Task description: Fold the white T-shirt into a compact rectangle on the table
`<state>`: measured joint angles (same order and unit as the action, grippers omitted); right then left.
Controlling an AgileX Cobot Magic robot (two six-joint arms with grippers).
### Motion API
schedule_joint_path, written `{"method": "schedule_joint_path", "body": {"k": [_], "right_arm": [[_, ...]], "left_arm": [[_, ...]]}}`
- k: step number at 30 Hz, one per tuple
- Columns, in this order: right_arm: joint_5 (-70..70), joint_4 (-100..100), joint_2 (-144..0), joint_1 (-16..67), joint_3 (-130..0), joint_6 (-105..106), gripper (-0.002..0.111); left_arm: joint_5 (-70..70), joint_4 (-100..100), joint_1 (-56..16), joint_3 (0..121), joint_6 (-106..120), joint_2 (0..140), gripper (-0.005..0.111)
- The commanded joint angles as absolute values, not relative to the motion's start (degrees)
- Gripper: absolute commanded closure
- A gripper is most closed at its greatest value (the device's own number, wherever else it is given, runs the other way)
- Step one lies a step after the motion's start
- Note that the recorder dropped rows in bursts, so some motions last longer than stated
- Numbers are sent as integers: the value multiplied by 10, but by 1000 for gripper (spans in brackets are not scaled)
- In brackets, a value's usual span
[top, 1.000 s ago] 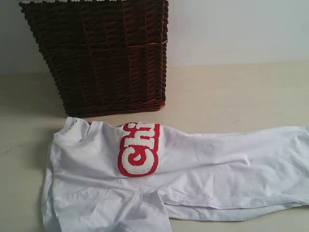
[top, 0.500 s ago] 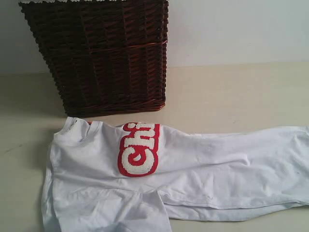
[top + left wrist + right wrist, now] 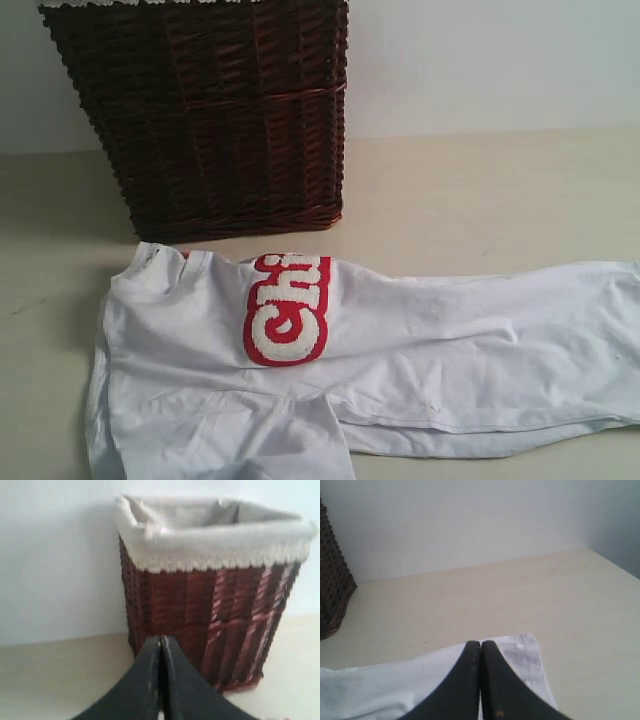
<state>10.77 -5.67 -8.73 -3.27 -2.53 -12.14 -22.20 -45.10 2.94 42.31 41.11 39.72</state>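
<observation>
We see the counter [image 3: 480,200] carrying everything. The shirt [image 3: 430,340] lies spread on it just in front of the basket [image 3: 220,120], with its collar end nearest the basket and its body trailing away. Its red band [image 3: 288,310] faces up near the basket's front corner. Our left end effector [image 3: 161,642] points at the basket, closed tight and empty. The right end effector [image 3: 480,646], equally closed and empty, is above the shirt's end farthest from the basket.

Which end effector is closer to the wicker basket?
Left. The left end effector, shut, points straight at the wicker basket, well back from it. The right end effector, also shut, is over one end of the white T-shirt, the basket only at the edge of its view.
</observation>
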Motion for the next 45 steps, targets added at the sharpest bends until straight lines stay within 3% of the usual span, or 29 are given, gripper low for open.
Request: {"method": "schedule_joint_path", "body": {"k": [1,5,11,27,34,41,45], "right_arm": [[106,-59,-84,-37,-24,-122,108],[106,-59,-84,-37,-24,-122,108],[106,-59,-84,-37,-24,-122,108],[106,-59,-84,-37,-24,-122,108],[106,-61,-84,-37,-24,-122,108],[106,-61,-84,-37,-24,-122,108],[106,-59,-84,-37,-24,-122,108]], "left_arm": [[-211,-470,30,571,477,557,107],[-221,-468,30,623,553,641,107],[-273,-468,30,614,495,699,107],[-526,-479,30,614,727,759,107],[-700,-458,30,613,746,820,107],[-697,-420,30,545,736,840,107],[-629,-426,30,503,731,840,107]]}}
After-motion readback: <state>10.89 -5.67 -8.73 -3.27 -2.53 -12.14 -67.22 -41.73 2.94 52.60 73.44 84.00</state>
